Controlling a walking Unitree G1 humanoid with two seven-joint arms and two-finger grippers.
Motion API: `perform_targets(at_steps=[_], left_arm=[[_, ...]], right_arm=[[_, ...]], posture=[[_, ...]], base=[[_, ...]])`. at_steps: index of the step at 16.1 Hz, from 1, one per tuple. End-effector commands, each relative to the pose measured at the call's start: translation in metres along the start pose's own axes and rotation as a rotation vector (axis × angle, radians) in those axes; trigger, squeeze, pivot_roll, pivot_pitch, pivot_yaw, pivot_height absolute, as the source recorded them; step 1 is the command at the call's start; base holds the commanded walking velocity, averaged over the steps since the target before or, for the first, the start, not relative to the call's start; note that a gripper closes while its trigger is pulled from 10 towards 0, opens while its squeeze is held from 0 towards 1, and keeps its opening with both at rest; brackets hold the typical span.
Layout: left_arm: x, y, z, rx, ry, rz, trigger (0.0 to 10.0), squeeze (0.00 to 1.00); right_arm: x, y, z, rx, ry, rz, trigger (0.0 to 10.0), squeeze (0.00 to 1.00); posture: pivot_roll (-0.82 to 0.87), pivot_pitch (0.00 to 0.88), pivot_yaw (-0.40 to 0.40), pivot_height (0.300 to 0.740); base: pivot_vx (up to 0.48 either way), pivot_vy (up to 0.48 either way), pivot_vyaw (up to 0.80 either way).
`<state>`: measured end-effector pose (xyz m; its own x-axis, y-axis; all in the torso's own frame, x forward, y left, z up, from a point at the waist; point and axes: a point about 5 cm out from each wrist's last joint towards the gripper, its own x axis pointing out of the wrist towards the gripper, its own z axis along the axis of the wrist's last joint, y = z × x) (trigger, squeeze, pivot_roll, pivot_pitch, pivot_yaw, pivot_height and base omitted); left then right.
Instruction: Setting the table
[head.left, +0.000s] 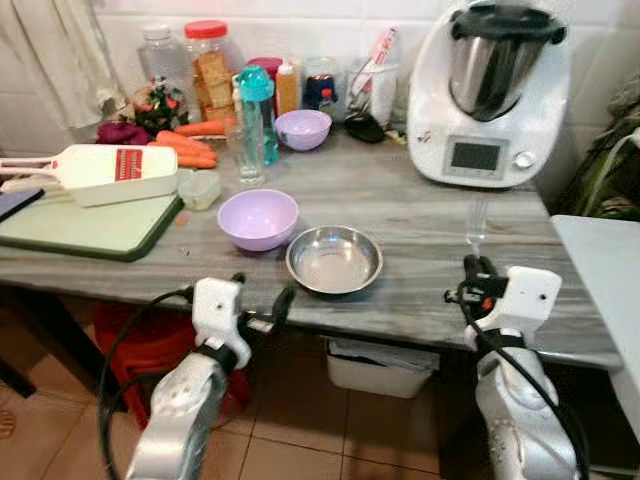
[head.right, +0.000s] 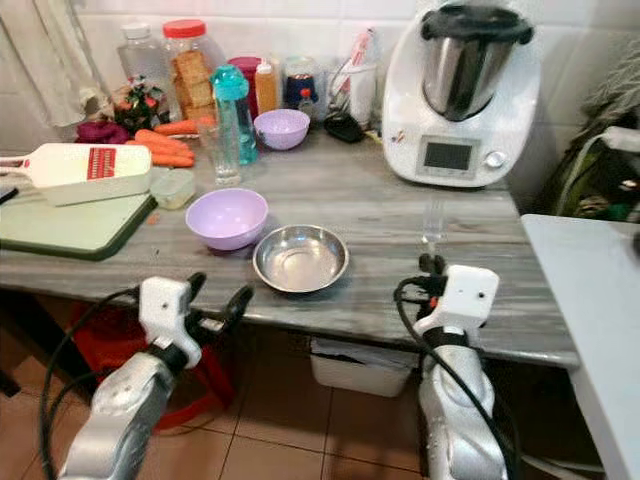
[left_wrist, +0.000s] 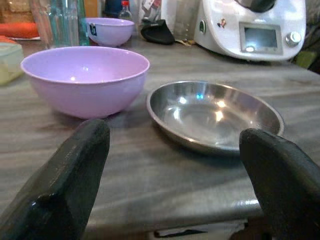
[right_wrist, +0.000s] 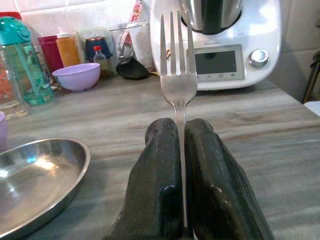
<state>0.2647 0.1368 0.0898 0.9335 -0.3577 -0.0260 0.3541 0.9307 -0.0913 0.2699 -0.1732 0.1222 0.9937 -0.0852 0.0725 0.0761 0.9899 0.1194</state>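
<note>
- Counter (head.left: 420, 215): grey, wood-grained; carries a white food processor (head.left: 490, 90) at the rear right.
- Lilac bowl (head.left: 258, 219): just left of the steel dish (head.left: 334, 259), near the front edge.
- Left gripper (head.left: 262, 300): fingers wide apart, level with the counter edge, facing the dish.
- Right gripper (right_wrist: 181, 170): fingers clamped on the fork (right_wrist: 177, 75), held over the counter right of the dish, tines toward the processor.
</note>
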Motion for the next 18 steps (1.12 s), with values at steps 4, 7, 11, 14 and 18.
perform_targets(at_steps=[4, 7, 11, 14, 18], left_arm=[[-0.011, -0.001, 0.002, 0.068, -0.004, -0.082, 10.0, 0.00], [-0.018, -0.002, 0.001, 0.057, 0.013, -0.181, 10.0, 0.00], [-0.021, 0.000, 0.000, 0.061, 0.030, -0.223, 10.0, 0.00], [-0.019, -0.011, -0.001, 0.034, 0.025, -0.243, 10.0, 0.00], [-0.022, -0.017, -0.004, 0.024, 0.046, -0.316, 10.0, 0.00]], right_arm=[[-0.001, 0.001, -0.006, 0.038, 0.046, -0.003, 10.0, 0.00], [0.014, -0.002, -0.007, 0.087, 0.086, -0.036, 10.0, 0.00], [0.033, 0.010, -0.013, 0.109, 0.174, 0.005, 10.0, 0.00], [0.044, 0.022, -0.022, 0.093, 0.258, 0.027, 10.0, 0.00], [0.055, 0.036, -0.028, 0.106, 0.307, 0.049, 10.0, 0.00]], posture=[[0.01, 0.000, 0.019, 0.740], [0.02, 0.000, 0.013, 0.740], [0.03, 0.000, 0.012, 0.740], [0.03, 0.000, 0.013, 0.740], [0.03, 0.000, 0.013, 0.740]], base=[[0.000, 0.000, 0.00], [0.000, 0.000, 0.00], [0.000, 0.000, 0.00], [0.000, 0.000, 0.00], [0.000, 0.000, 0.00]])
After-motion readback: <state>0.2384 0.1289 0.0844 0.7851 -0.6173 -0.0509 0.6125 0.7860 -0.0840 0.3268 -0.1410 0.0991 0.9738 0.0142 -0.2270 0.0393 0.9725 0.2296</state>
